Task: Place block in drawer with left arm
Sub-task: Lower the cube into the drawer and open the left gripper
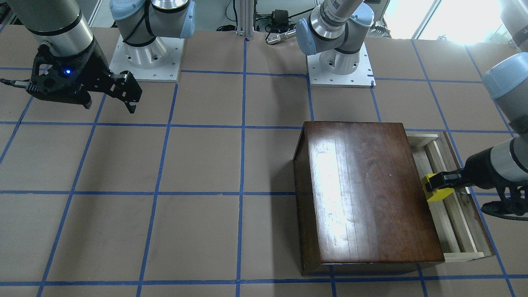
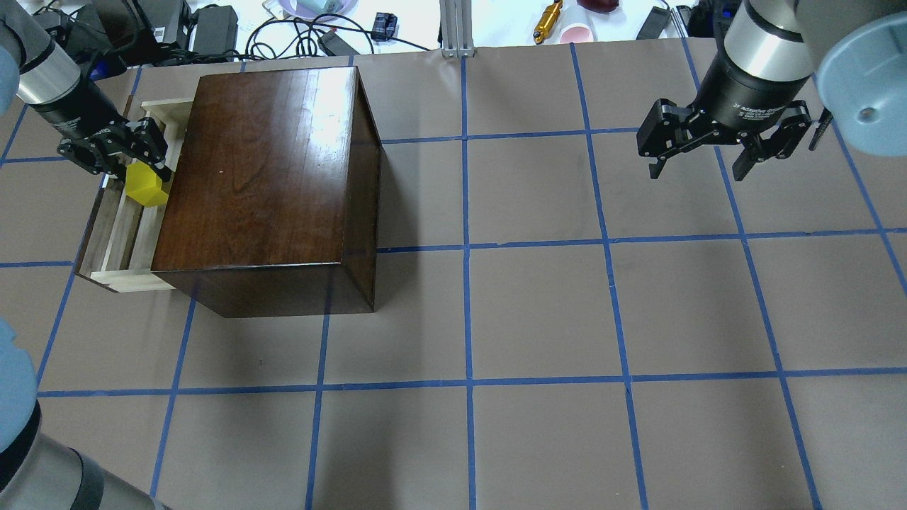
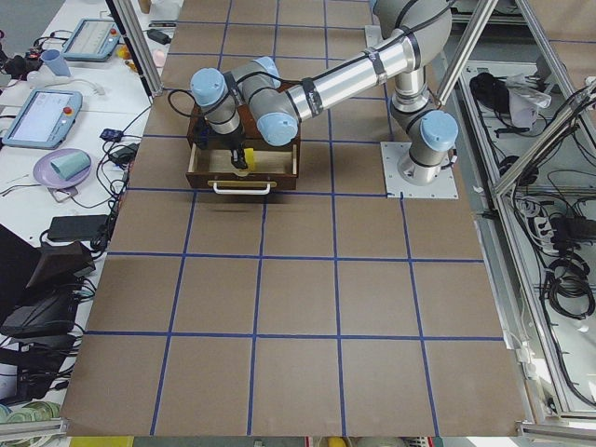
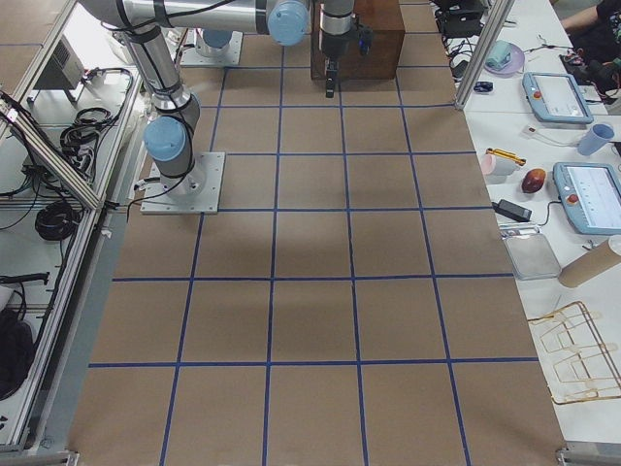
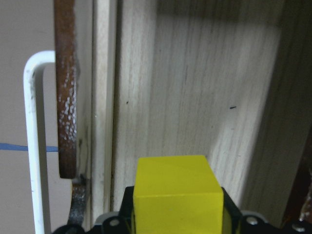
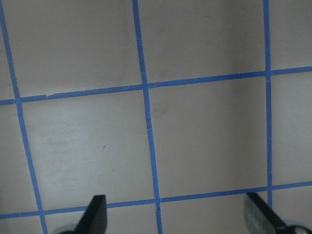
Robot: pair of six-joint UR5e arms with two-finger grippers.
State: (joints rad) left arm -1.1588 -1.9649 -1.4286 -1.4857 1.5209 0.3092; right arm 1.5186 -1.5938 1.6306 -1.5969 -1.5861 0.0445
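The yellow block (image 2: 145,187) is between the fingers of my left gripper (image 2: 134,164), which is opening above the open drawer (image 2: 120,234). The drawer is a pale wood tray pulled out from the dark-brown wooden box (image 2: 262,177). In the front view the block (image 1: 437,192) hangs over the drawer (image 1: 453,222) beside the box's edge. The left wrist view shows the block (image 5: 178,197) above the drawer's pale floor (image 5: 195,97), with the white pull (image 5: 34,141) at the left. My right gripper (image 2: 716,152) is open and empty, high over bare table.
The table is brown, marked with a blue tape grid (image 2: 468,248). Both arm bases (image 1: 340,62) stand at the robot's side. Cables and small items (image 2: 297,21) lie beyond the far edge. The right wrist view shows only bare table (image 6: 146,122).
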